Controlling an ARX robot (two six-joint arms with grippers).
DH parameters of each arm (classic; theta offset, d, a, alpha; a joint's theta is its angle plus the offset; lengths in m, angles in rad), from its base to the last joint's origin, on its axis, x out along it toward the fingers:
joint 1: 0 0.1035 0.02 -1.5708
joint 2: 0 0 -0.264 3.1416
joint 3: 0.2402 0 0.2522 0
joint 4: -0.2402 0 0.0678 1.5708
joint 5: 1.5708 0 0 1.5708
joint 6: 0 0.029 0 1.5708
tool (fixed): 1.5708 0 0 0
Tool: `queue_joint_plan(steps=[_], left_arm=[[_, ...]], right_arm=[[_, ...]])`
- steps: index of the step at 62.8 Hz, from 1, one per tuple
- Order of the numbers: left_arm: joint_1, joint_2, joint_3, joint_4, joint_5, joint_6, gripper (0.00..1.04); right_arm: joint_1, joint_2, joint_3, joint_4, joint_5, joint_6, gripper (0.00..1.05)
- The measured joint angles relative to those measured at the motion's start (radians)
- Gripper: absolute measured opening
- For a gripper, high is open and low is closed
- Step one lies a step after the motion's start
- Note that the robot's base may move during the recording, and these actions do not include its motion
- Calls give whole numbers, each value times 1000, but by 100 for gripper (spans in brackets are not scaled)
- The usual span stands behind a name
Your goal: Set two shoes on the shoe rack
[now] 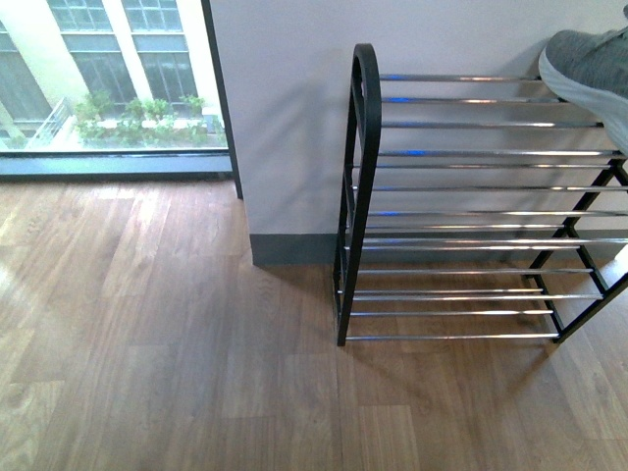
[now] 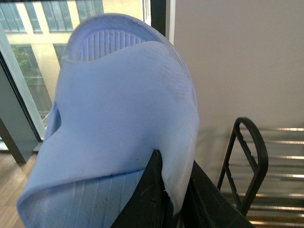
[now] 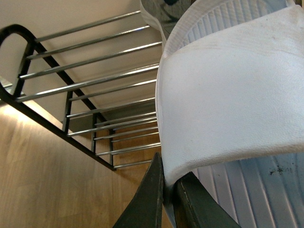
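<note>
The shoe rack (image 1: 471,196) stands against the wall in the front view, black side frames and chrome rods in tiers. A grey knit sneaker (image 1: 594,69) with a white sole rests on its top tier at the far right. Neither arm shows in the front view. In the left wrist view my left gripper (image 2: 172,190) is shut on the strap edge of a pale blue slide (image 2: 118,109), with the rack's end frame (image 2: 249,161) beyond. In the right wrist view my right gripper (image 3: 168,190) is shut on the strap of another pale blue slide (image 3: 232,104), held over the rack's rods (image 3: 95,80).
A grey wall (image 1: 294,98) with a dark skirting stands behind the rack. A full-height window (image 1: 108,78) is at the left. Wooden floor (image 1: 177,373) spreads in front of and left of the rack.
</note>
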Motion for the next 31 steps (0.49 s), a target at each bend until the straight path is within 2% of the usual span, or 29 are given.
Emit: queue_joint_plan(steps=[31], left_arm=[[0, 0, 0, 0, 0, 0, 5]], right_arm=[[0, 0, 0, 0, 0, 0, 2]])
